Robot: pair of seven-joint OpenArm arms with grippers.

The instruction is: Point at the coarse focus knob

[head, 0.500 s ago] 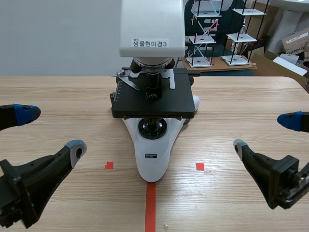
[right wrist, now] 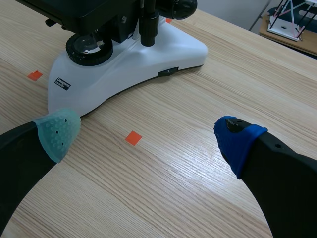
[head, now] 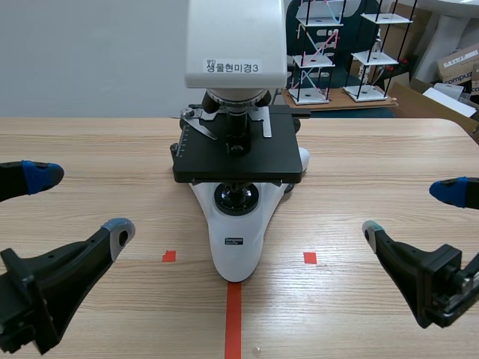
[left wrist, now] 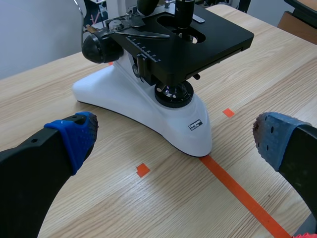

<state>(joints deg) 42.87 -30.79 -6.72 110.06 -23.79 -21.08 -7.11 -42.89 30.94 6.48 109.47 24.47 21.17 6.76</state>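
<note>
Microscope [head: 236,247] stands mid-tabletop [head: 90,142].
Left end effector [head: 81,202] and right end effector [head: 412,209] sit near the front edge, fingers apart, well clear of coarse focus knob [left wrist: 101,48].

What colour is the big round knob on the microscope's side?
The knob is black. It shows best in the left wrist view.

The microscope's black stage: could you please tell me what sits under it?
Under the stage a round black lamp housing sits on the white base. The stage covers whatever lies further back beneath it.
</note>
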